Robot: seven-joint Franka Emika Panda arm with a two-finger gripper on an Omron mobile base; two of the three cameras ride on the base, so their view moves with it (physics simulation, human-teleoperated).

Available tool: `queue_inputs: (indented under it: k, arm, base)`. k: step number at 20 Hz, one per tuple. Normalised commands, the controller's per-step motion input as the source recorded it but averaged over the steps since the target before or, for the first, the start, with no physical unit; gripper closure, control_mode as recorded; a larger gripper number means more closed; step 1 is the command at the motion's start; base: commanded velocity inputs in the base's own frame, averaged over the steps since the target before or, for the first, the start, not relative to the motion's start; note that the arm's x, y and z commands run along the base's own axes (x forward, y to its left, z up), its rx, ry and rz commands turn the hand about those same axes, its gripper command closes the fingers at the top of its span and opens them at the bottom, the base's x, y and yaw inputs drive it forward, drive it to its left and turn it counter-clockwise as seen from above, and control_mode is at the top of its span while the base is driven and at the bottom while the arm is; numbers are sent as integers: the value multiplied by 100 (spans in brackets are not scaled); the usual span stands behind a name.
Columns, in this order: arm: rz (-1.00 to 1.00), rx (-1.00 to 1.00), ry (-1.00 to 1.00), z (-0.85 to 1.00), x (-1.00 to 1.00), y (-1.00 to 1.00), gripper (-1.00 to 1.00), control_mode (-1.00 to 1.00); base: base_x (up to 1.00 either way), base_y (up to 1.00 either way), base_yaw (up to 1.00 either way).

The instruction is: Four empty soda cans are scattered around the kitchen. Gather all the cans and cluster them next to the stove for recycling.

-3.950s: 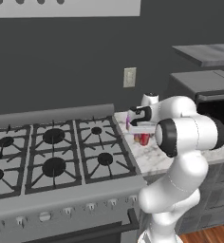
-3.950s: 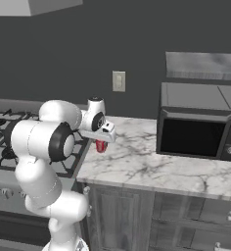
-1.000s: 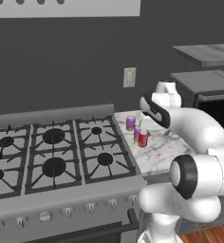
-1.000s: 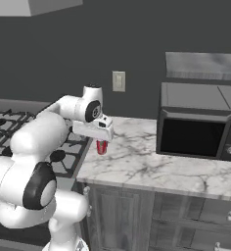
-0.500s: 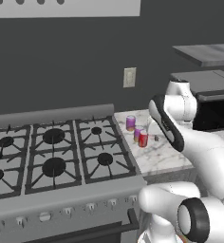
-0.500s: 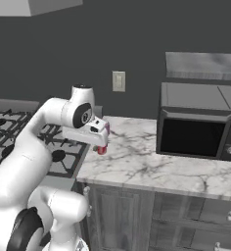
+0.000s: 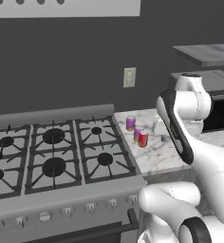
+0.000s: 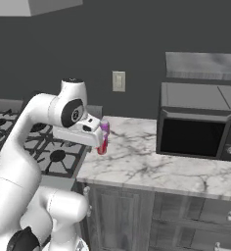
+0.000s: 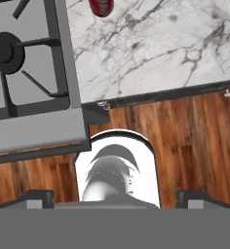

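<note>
From the left base view, the stove fills the left half, black grates over a steel top, with a marble counter butting against its right edge under a dark grey wall carrying a pale outlet. Three soda cans stand on the counter near the stove: a purple can toward the wall, a pink can and a red can touching or nearly so in front.

From the right base view, a black-fronted microwave sits further along the counter, dark cabinets below.

The hand view looks straight down: stove corner, marble, the red can's rim at the top edge, and wood flooring beneath. The gripper has its tips spread wide apart, holding nothing.
</note>
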Motion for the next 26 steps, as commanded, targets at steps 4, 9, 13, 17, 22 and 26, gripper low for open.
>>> queue_inputs:
  k: [4,9,13,17,22,26]
  arm:
    - [0,0,0,27,-43,0,-100,-100]
    - [0,0,0,12,-18,8,-100,-100]
    - [0,0,0,3,-5,0,-100,100]
    - [0,0,0,0,0,0,-100,100]
    - [0,0,0,0,0,0,-100,100]
    - [0,0,0,0,0,0,-100,100]
  base:
    - [0,0,0]
    - [0,0,0]
    - [-49,-1,-7]
    - [-83,-27,-53]
    - [-27,-14,-78]
    - [0,-2,-94]
